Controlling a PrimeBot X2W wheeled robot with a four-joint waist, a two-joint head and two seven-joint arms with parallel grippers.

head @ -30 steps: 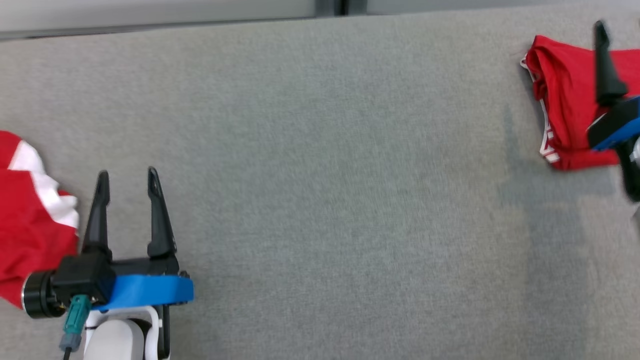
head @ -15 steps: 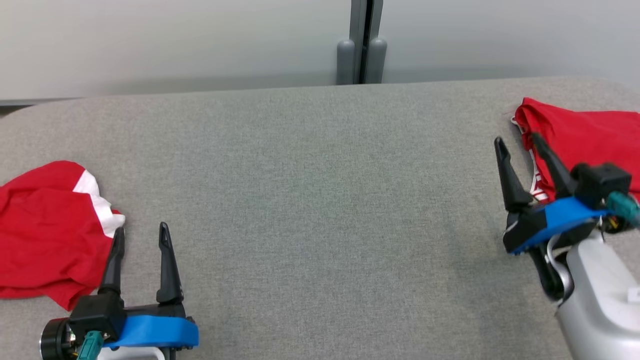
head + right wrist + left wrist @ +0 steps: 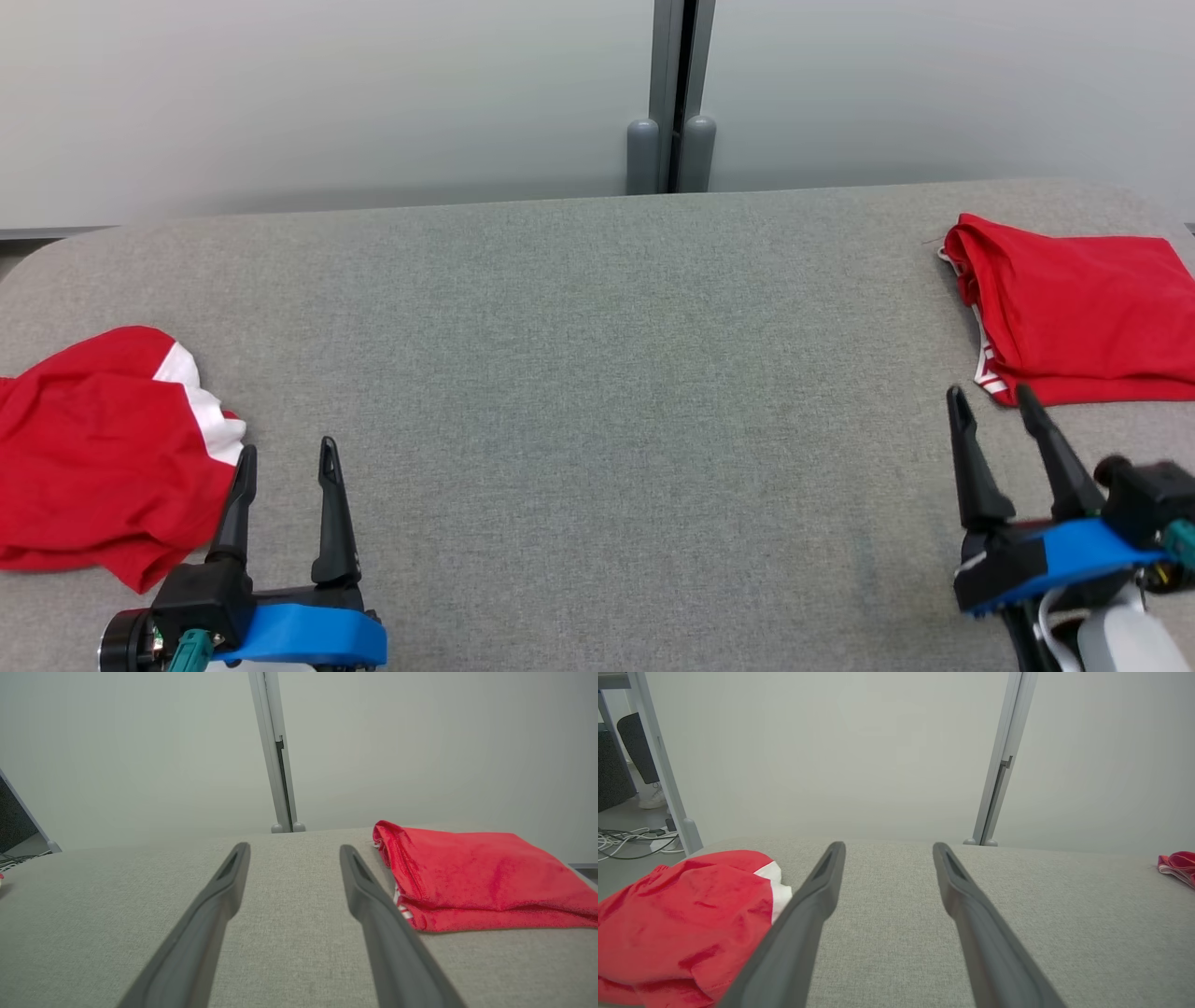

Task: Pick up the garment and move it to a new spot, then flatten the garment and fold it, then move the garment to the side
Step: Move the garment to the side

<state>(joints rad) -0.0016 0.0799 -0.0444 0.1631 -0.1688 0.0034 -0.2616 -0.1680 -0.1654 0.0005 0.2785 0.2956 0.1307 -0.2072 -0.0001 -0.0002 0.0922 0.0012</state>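
A crumpled red garment with a white stripe (image 3: pixel 103 448) lies at the table's left edge, and it shows at the lower left of the left wrist view as the crumpled garment (image 3: pixel 682 914). My left gripper (image 3: pixel 288 448) stands open and empty just right of it, its left finger close to the cloth. A folded red garment (image 3: pixel 1074 308) lies flat at the far right. My right gripper (image 3: pixel 990 392) is open and empty, just in front of that fold's near left corner. The wrist views show both the left gripper (image 3: pixel 888 845) and the right gripper (image 3: pixel 294 845) with spread fingers over bare cloth, and the folded garment (image 3: pixel 467 877) right of the right gripper.
The grey fabric table (image 3: pixel 597 392) has a wide bare middle between the two garments. Behind its far edge stands a pale wall with a grey post (image 3: pixel 672 93). Cables (image 3: pixel 630 837) lie on the floor off the left end.
The head camera has tilted up, bringing the wall into view. My right gripper has drawn back off the folded garment toward the near edge. The left gripper stays beside the crumpled garment.
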